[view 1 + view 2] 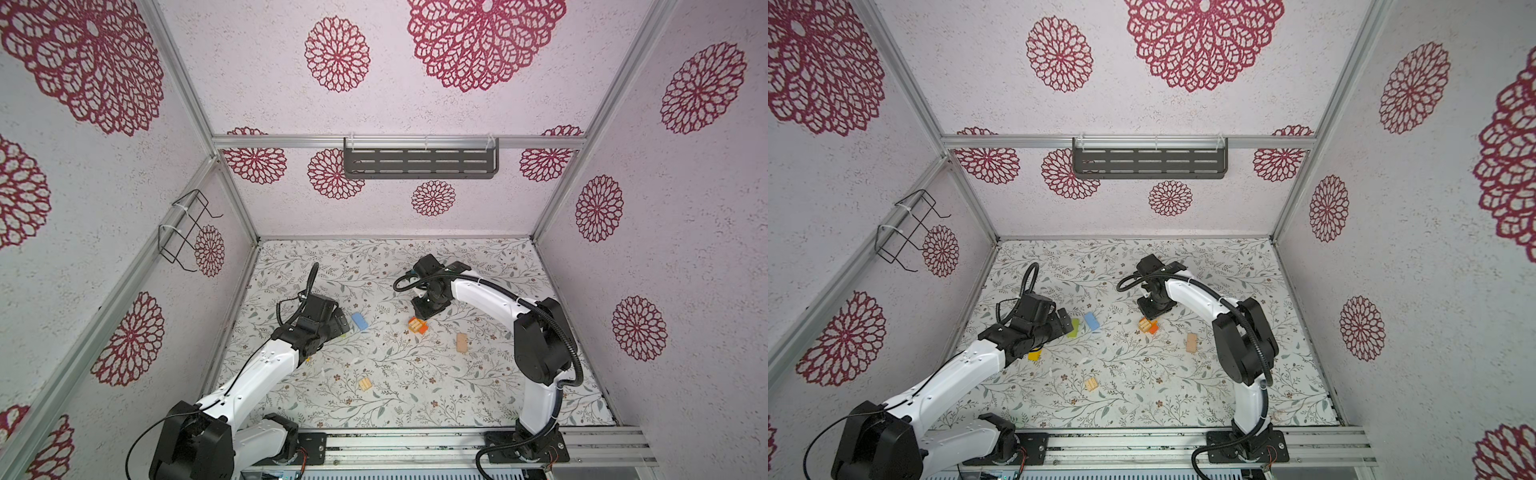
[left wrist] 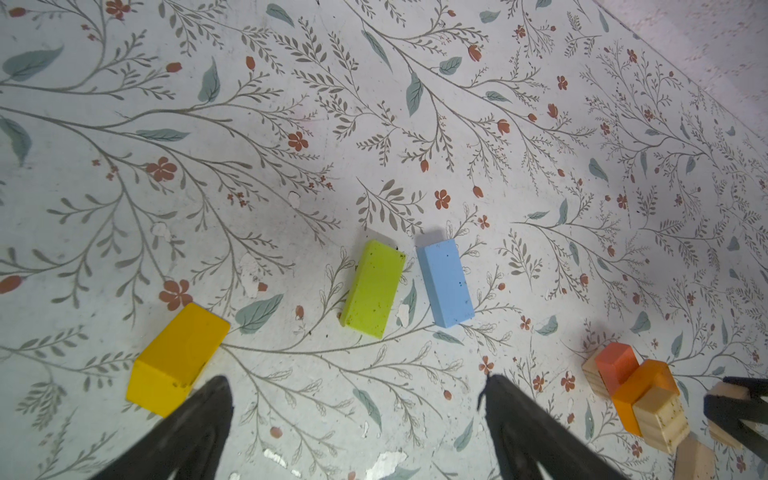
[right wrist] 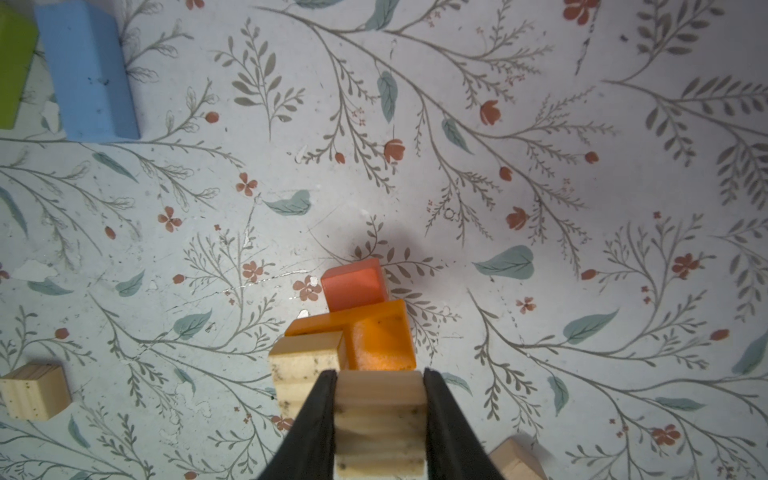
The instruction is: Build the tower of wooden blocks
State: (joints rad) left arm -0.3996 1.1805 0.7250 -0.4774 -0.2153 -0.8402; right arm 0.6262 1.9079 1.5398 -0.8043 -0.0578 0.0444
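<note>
The wood block tower (image 1: 417,325) is a low stack of a red-orange block (image 3: 353,286), an orange block (image 3: 382,340) and a grooved tan block (image 3: 305,365). My right gripper (image 3: 379,374) is shut on another grooved tan block (image 3: 380,415), held close beside the stack; whether it touches is unclear. My left gripper (image 2: 356,380) hangs open over bare floor. Before it lie loose wood blocks: yellow (image 2: 178,357), green (image 2: 374,289) and light blue (image 2: 444,282). In a top view the left gripper (image 1: 1064,322) sits just left of the green block (image 1: 1074,327).
A plain tan block (image 1: 461,343) lies right of the tower and a grooved tan block (image 1: 365,384) lies toward the front. The floral floor (image 1: 415,407) is walled on three sides. A wire rack (image 1: 185,230) and a dark shelf (image 1: 419,162) hang on the walls.
</note>
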